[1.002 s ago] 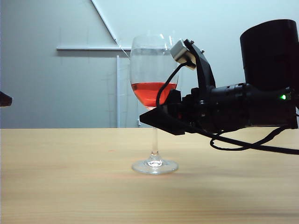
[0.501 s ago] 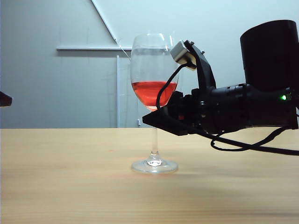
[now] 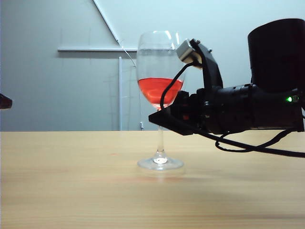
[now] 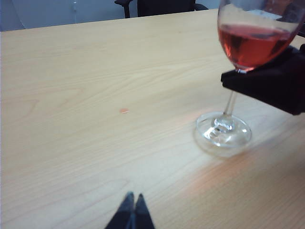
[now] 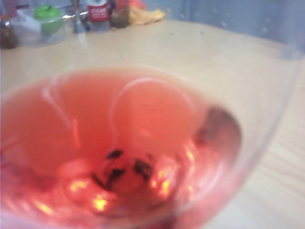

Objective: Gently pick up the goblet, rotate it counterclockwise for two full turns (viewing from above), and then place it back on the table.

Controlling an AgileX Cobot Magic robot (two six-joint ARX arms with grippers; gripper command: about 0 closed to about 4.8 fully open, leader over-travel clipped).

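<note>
The goblet [image 3: 160, 71] is a tall clear glass holding red liquid. Its round foot [image 3: 160, 163] hangs just above the table [image 3: 71, 181]. My right gripper [image 3: 159, 118] reaches in level from the right and is shut on the thin stem right under the bowl. The left wrist view shows the goblet [image 4: 248, 43] with that black gripper [image 4: 233, 81] clamped on the stem. In the right wrist view the bowl of the goblet [image 5: 119, 143] fills the picture and hides the jaws. My left gripper [image 4: 133, 196] is shut and empty, well away from the glass over the table [image 4: 95, 71].
A small pinkish speck [image 4: 124, 110] lies on the wood. A dark chair [image 4: 162, 5] stands beyond the far edge. At the table's far end there are a clear container with a green object [image 5: 47, 19] and a red-labelled bottle [image 5: 99, 12].
The right gripper's jaws have closed on the stem. The goblet has risen slightly off the table and shifted a little to the right. The left arm is still.
</note>
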